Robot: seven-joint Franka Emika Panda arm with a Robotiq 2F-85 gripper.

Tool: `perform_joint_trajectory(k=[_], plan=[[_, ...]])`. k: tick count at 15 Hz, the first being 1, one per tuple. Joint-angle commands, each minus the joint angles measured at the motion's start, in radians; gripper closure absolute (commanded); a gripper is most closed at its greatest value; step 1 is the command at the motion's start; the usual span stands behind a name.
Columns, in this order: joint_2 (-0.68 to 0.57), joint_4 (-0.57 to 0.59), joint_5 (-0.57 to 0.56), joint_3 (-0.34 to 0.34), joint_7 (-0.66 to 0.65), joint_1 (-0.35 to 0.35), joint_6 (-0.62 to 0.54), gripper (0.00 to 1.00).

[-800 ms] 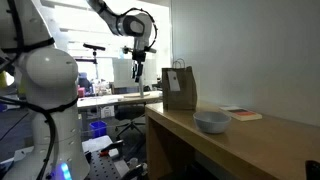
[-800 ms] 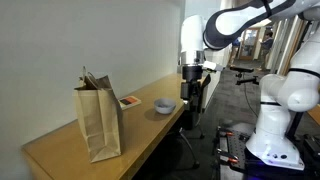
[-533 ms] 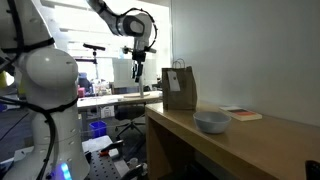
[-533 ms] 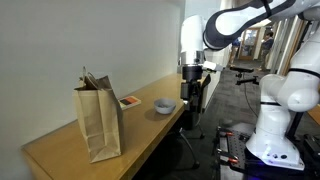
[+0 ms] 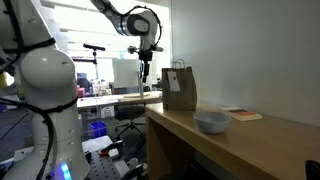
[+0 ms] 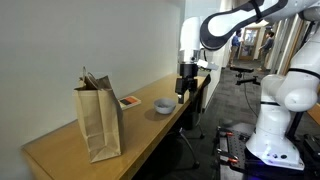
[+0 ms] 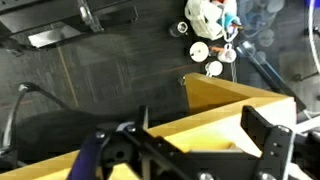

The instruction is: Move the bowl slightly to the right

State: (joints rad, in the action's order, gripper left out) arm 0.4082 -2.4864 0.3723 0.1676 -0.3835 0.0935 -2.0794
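The small pale grey-white bowl (image 5: 212, 122) sits on the wooden table (image 5: 250, 145) near its front edge; it also shows in an exterior view (image 6: 163, 105). My gripper (image 5: 146, 70) hangs in the air off the table's end, well above and apart from the bowl, and it shows in an exterior view (image 6: 184, 92) beside the table edge. In the wrist view the gripper (image 7: 195, 150) is open and empty, its fingers (image 7: 264, 135) spread wide over the table's corner (image 7: 215, 95). The bowl is out of the wrist view.
A brown paper bag (image 5: 180, 88) stands upright on the table, also seen in an exterior view (image 6: 98, 120). A flat pinkish book (image 5: 242, 114) lies behind the bowl by the wall. Cables and white parts (image 7: 210, 25) lie on the dark floor.
My gripper has shifted a little toward the table, nearer the bag and bowl side. The bowl, the bag and the book have not moved.
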Motion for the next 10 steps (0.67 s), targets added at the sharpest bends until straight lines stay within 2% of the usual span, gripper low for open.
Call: perform_joint_trajectory(k=[1, 6, 10], plan=[[0.000, -0.029, -0.046, -0.038, -0.045, -0.081, -0.089, 0.00], [-0.125, -0.021, -0.109, -0.149, -0.086, -0.240, -0.274, 0.00], [-0.284, 0.016, -0.080, -0.207, -0.162, -0.275, -0.391, 0.00]])
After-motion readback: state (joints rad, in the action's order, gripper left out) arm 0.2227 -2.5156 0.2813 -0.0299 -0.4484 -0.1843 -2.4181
